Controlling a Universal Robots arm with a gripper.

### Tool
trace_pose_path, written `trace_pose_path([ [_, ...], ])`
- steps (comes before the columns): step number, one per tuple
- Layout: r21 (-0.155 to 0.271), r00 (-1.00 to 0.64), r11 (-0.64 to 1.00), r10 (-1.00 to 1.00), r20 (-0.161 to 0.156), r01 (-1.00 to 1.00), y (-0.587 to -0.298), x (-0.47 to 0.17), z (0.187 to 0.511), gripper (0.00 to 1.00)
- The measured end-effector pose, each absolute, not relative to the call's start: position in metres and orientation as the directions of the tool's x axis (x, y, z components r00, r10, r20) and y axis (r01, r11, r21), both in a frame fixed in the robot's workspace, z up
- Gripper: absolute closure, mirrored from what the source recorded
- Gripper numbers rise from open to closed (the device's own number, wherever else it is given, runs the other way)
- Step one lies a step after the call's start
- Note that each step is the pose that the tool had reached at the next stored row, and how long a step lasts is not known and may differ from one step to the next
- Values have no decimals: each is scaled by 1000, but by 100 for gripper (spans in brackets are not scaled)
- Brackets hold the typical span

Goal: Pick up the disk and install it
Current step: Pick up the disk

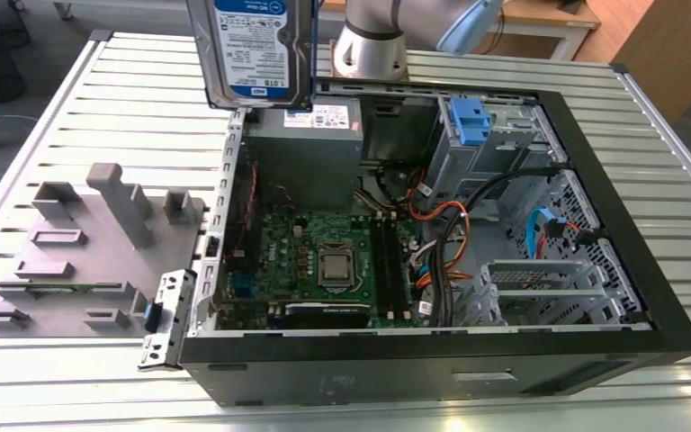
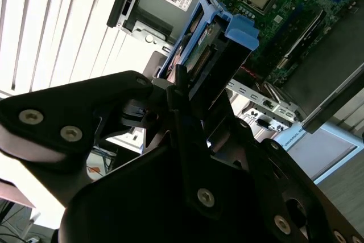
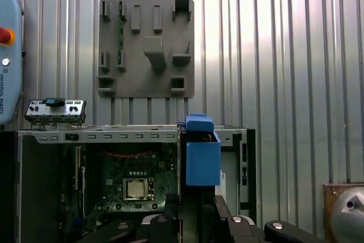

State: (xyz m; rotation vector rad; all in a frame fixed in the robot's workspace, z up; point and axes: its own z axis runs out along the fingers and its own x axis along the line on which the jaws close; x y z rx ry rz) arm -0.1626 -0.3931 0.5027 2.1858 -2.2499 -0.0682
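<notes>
Pincer (image 2: 182,92), closest to the lens in the second wrist view, pinches the disk (image 2: 213,44), whose blue tab end points away from it. In the exterior view the disk (image 1: 255,49) hangs upright, label showing, above the open computer case (image 1: 442,360) (over the power-supply box (image 1: 309,135)). A grey moulded holder (image 1: 82,261) lies on the slatted bench (image 1: 58,99) beside the case.
</notes>
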Motion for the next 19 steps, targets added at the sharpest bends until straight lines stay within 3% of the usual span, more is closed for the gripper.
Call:
trace_pose_path([
  [19, 34, -29, 28, -999, -28, -999, -393, -124, 502, 65],
])
